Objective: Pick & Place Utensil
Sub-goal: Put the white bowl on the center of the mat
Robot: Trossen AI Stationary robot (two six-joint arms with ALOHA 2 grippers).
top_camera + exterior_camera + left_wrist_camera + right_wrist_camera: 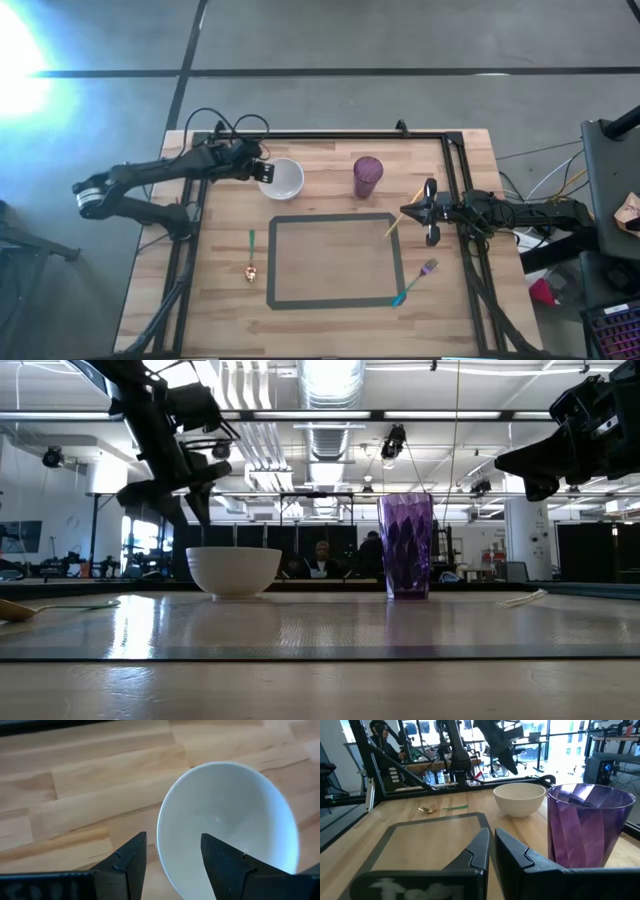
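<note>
A white bowl (285, 180) stands on the table's far left part, and a purple faceted cup (367, 176) stands upright to its right. A spoon with a gold bowl and a green handle (251, 256) lies left of the dark tape rectangle (335, 218). A purple fork with a teal handle (418, 282) lies at the rectangle's near right corner, and a pale stick (394, 226) lies at its far right corner. My left gripper (172, 855) is open and hovers above the bowl's left rim (162, 827), one finger on either side. My right gripper (491, 851) is shut and empty, raised above the stick.
A dark metal frame (455, 170) runs along the table's far and right sides, with cables by the far left corner. In the low view people sit in the room beyond the table (320, 560). Bare wood lies inside the tape rectangle and along the near edge.
</note>
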